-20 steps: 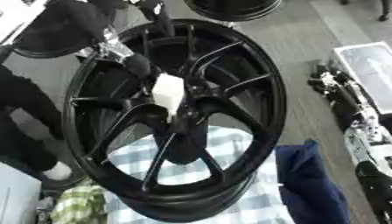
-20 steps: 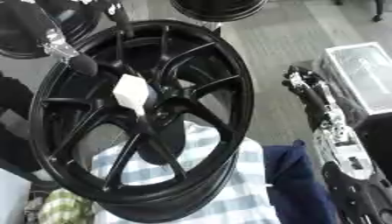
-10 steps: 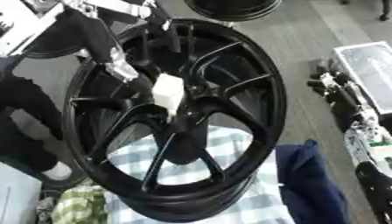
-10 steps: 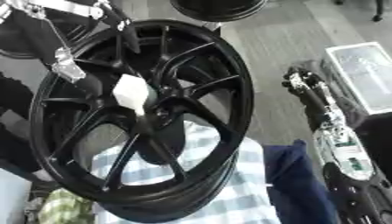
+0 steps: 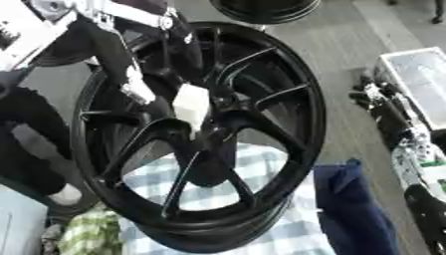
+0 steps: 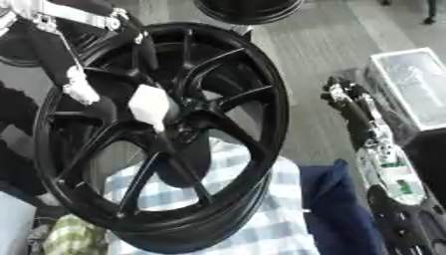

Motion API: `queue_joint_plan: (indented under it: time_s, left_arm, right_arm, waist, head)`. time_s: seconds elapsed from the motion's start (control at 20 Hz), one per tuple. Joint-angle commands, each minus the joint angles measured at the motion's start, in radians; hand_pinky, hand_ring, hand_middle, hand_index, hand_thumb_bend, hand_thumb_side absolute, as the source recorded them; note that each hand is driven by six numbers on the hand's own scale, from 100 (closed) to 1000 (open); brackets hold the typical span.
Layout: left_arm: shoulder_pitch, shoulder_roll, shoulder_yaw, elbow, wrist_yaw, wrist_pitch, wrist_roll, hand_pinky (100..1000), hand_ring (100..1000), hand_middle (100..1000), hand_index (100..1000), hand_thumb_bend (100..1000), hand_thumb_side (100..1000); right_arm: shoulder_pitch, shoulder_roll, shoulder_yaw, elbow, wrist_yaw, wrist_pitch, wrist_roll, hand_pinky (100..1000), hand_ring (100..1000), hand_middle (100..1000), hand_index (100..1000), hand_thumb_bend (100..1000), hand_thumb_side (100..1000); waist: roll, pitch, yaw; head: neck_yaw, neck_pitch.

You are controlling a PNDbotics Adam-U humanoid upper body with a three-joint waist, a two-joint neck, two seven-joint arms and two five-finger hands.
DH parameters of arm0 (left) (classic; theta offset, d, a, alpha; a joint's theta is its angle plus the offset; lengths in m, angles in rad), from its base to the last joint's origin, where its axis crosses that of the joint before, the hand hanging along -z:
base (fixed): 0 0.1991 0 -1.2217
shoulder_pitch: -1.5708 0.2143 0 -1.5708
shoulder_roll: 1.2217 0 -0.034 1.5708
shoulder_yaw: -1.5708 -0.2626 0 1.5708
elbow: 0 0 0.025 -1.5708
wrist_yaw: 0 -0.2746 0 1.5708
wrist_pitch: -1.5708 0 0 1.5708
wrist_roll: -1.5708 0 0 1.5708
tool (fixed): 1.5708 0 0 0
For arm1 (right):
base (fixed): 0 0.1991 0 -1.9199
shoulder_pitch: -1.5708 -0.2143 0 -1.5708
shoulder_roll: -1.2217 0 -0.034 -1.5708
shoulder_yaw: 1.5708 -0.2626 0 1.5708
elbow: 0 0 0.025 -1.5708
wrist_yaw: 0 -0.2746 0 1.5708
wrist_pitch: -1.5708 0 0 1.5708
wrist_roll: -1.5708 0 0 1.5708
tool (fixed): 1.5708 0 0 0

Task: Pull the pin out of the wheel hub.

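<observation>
Left eye view, white pin [image 5: 191, 105] upright in tilted wheel hub [image 5: 209, 117]

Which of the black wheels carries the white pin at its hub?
The big wheel leaning over the checked cloth; the white pin sits at its hub. The second wheel at the top edge shows none.

- The wheel hub [image 5: 209, 149] is black and glossy, with thin spokes running from the centre to a deep rim; it stands tilted on its lower edge over a blue-and-white checked cloth.
- The pin [image 5: 191, 104] is a pale, whitish blocky piece, sitting at the centre of the spokes, sticking out toward the camera.
</observation>
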Motion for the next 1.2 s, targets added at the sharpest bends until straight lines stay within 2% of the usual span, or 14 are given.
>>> queue_joint_plan:
  time_s: [0.05, 0.4, 0.65, 0.9, 1.2]
  left_arm:
    - [-0.012, 0.012, 0.011, 0.000, -0.016, 0.020, -0.001, 886, 830, 738, 822, 626, 509]
    - [-0.014, 0.004, 0.013, -0.001, -0.027, 0.058, -0.001, 885, 828, 736, 821, 636, 518]
    - [-0.013, 0.002, 0.008, -0.008, -0.027, 0.065, -0.001, 885, 827, 735, 819, 639, 503]
    - [-0.010, 0.000, -0.005, -0.017, -0.024, 0.047, -0.001, 886, 830, 749, 816, 637, 347]
    - [-0.009, -0.011, -0.014, -0.010, -0.018, 0.037, -0.001, 885, 828, 747, 810, 625, 339]
  right_arm:
    - [-0.009, -0.012, 0.000, -0.010, 0.000, -0.001, 0.005, 908, 755, 687, 794, 149, 504]
    - [-0.008, -0.011, 0.000, -0.008, 0.000, -0.001, 0.006, 909, 755, 687, 794, 148, 505]
    - [-0.008, -0.010, 0.000, -0.008, 0.000, 0.000, 0.007, 909, 755, 687, 794, 147, 507]
    - [-0.006, -0.008, -0.001, -0.007, 0.000, 0.000, 0.007, 910, 755, 687, 794, 146, 509]
    - [-0.005, -0.006, -0.001, -0.006, 0.000, 0.000, 0.008, 910, 755, 687, 794, 145, 511]
  waist:
    - [-0.006, -0.014, 0.002]
    - [-0.005, -0.014, 0.002]
    - [-0.003, -0.015, 0.000]
    - [-0.002, -0.015, -0.003]
    - [-0.002, -0.013, -0.004]
  head:
    - [0.003, 0.005]
    - [0.000, -0.006]
    - [-0.002, -0.010]
    - [0.000, -0.011]
    - [0.001, -0.010]
